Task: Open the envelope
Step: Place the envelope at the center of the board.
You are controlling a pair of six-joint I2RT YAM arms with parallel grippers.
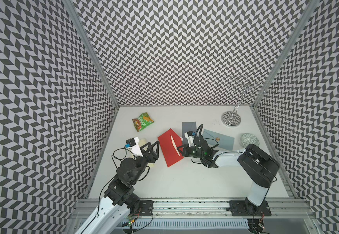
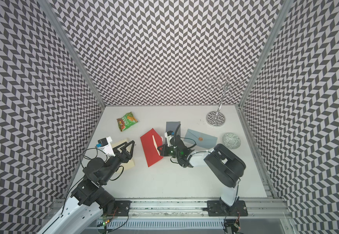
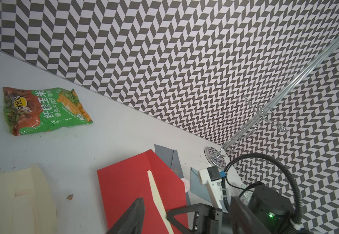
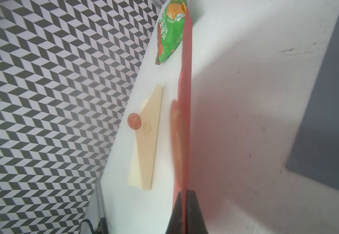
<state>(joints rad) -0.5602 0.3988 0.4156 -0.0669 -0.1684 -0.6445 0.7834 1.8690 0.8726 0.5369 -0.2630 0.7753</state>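
My right jaws pinch the thin, floppy red envelope [image 1: 165, 151] at one edge, left jaws spread empty nearby; I'd take the flap's tip.

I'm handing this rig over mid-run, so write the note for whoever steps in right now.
The left gripper is open and empty, beside the red envelope.
The right gripper is shut on its flap.
The envelope is held up over mid-table, between the arms.
Done: flap lifted off the body, a cream strip showing at the fold.
Left: probably fold the flap fully back, then let go.
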